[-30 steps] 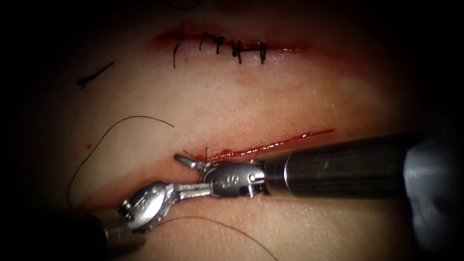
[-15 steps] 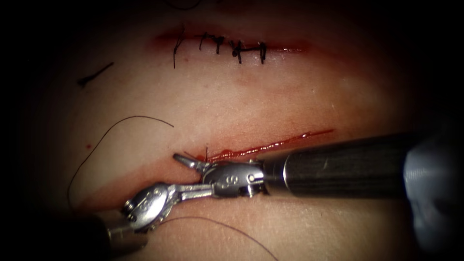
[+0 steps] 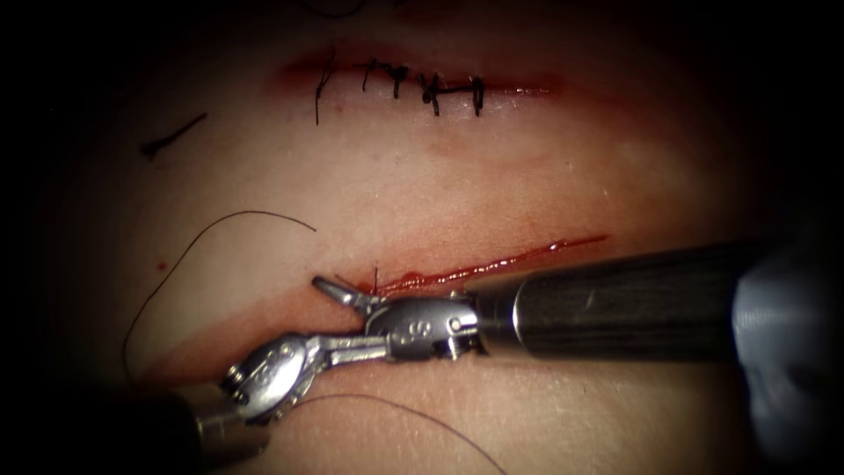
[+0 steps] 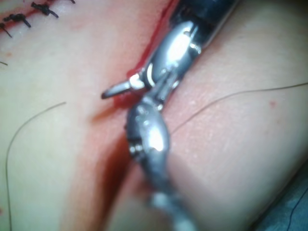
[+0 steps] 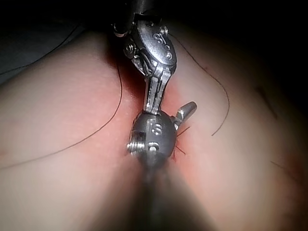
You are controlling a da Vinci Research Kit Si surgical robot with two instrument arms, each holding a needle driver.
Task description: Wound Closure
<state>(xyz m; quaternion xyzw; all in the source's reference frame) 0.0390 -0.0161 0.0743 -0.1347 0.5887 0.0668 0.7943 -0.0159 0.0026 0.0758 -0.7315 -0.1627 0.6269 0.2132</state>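
While right tool [image 3: 338, 293] overlaps left tool [image 3: 352, 347], both jaws' state unclear; loose thread [image 3: 189, 251] left of cut [image 3: 492, 264].

The left tool [image 3: 356, 346] reaches its jaws against the right tool [image 3: 338, 293], whose wrist hides their tips, so what they hold is unclear. The needle cannot be made out. The thread [image 3: 404, 412] runs off the endoscope view's lower edge.
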